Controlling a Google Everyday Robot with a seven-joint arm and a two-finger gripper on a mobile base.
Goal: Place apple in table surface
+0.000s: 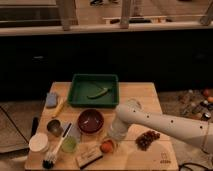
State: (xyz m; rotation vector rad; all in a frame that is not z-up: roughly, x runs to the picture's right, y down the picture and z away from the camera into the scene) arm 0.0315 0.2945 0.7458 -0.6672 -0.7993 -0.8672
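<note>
Apple (106,146) sits low centre of frame, on or just above the surface (145,95); contact is hidden. Gripper (112,140) is right over it, under the white arm's end. You cannot tell whether it is clamped on the apple or apart from it. It is likely brought here to grasp the apple.

Tight spot: bowl (91,120) just upper left, tan block (88,156) lower left, grapes (146,139) to the right. Front edge is near. Your open room lies up and right, toward the surface's far right corner.
</note>
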